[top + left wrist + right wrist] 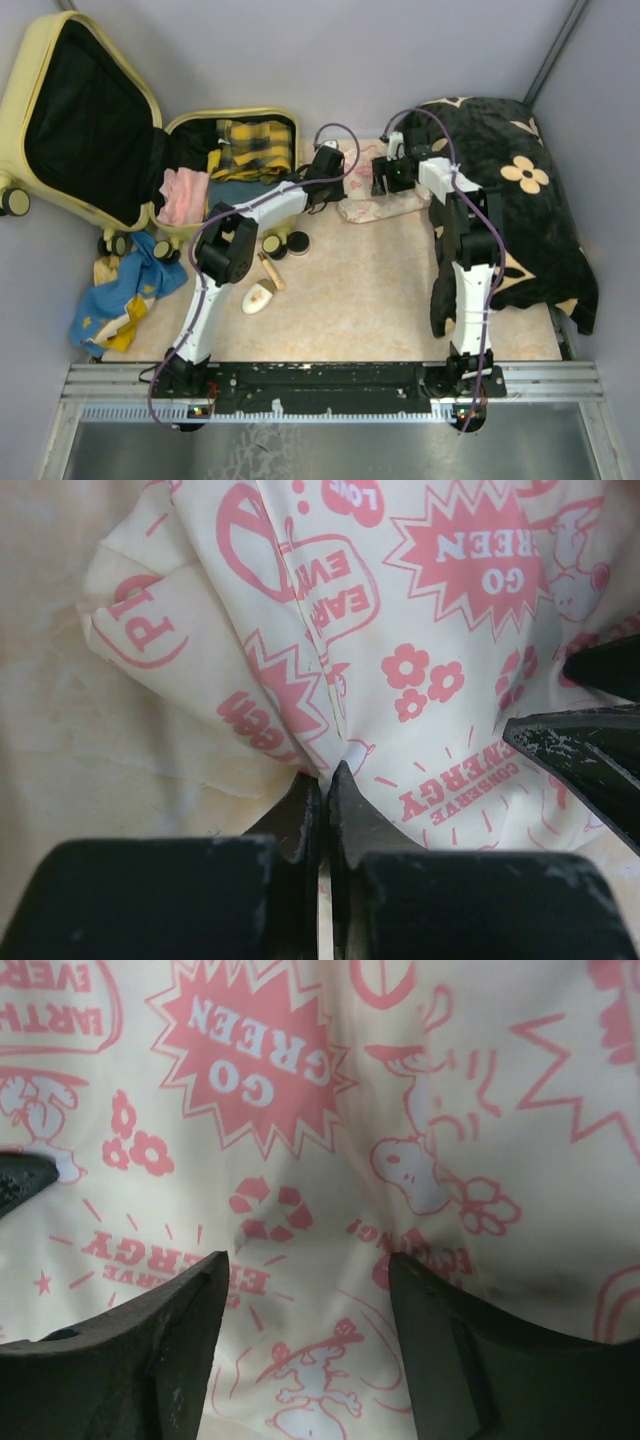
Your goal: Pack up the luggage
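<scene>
A: Left gripper status?
B: Closed. Black jaws are tight together, tips pinching a raised fold of the printed cloth. Creases fan out from the pinch.
A: Cloth material?
B: Thin, soft cream fabric with a pink cartoon print: starbursts, flowers, lettering. It lies crumpled on the table, a smooth, beige, marbled surface.
A: Right gripper?
B: Jaws spread, nothing between them. Its fingers are matte black wedges just over the same cloth. Can't tell if they touch it.
A: Luggage?
B: Far left corner of the table, open. Pale yellow hard shell, rounded corners, black fabric lining, small black wheels. Lid is tilted back toward the left wall, base flat beside it. Printed cloth lies right of the base, apart from it.
A: Contents?
B: Base holds a yellow-and-black plaid cloth, a pink cloth at the near rim, and something dark blue between them.
A: Anything else?
B: Crumpled blue cloth with yellow shapes, just in front of the wheels. Big black cloth with beige flower motifs, heaped on the right by the right arm. Two small dark round discs and a pale oval object sit near the left arm's elbow, too small to identify.
</scene>
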Robot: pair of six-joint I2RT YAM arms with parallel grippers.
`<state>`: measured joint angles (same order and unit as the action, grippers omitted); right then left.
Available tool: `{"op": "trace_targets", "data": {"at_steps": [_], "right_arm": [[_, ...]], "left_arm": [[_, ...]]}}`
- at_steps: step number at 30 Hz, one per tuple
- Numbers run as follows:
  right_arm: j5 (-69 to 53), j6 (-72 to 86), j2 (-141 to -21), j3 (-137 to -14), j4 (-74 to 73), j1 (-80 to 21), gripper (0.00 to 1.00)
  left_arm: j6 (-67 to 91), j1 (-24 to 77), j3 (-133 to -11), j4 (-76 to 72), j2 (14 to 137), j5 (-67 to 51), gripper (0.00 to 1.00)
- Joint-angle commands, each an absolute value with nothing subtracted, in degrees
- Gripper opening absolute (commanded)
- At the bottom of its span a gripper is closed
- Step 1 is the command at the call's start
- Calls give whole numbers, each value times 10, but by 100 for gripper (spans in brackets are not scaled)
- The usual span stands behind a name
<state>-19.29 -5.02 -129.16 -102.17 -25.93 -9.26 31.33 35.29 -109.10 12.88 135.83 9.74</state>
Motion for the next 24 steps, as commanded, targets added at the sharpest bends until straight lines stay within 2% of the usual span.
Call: {"op": "trace_targets", "data": {"at_steps": [1, 4, 9, 16, 24], "right_arm": [[-208, -46, -1223, -1041, -292, -84, 72], [-226, -45, -1196, -1041, -289, -84, 85], [-248, -44, -1166, -1047, -303, -75, 99], [-203, -51, -1173, -1070, -311, -53, 99], [-147, -65, -1326, -1279, -374, -43, 99]], "left_arm": [[184, 348, -1106, 141, 1296, 152, 0], [139, 347, -1083, 147, 1268, 173, 0], [101, 335, -1052, 162, 1230, 203, 0], [63, 318, -1033, 186, 1209, 224, 0], [41, 314, -1030, 187, 1213, 227, 0]]}}
